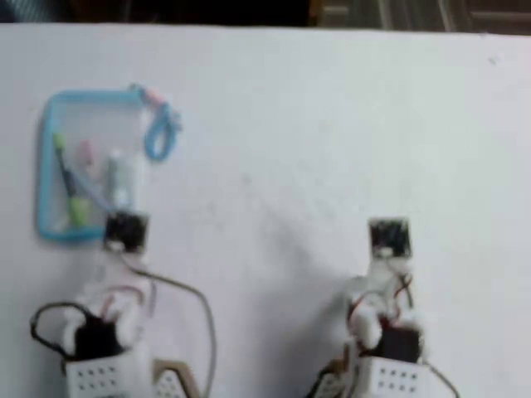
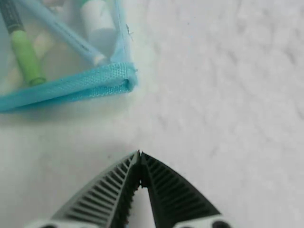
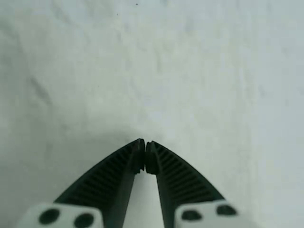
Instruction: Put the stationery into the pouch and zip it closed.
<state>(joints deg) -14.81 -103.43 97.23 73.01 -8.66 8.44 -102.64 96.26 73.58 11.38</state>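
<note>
1. The pouch lies flat on the bench at the far left. Through its clear wall I can see a green marker, a blue pen and a white tube, so the stationery looks to be inside already.
2. A blue loop hangs off the pouch's far corner beside a pinkish tab. The tab is probably the zip pull, but I cannot tell whether the zip is fully run.
3. The left pincer has its jaws pressed together and holds nothing. It hangs over bare bench just beside the pouch's near corner hem, apart from it. That placement suits an arm that has let go, or one ready to pin the corner.
4. The right pincer is likewise closed and empty. It sits over bare bench well apart from the pouch, probably parked out of the way.
5. My judgement: the task is at or near its end, and only the zip needs checking.
</note>
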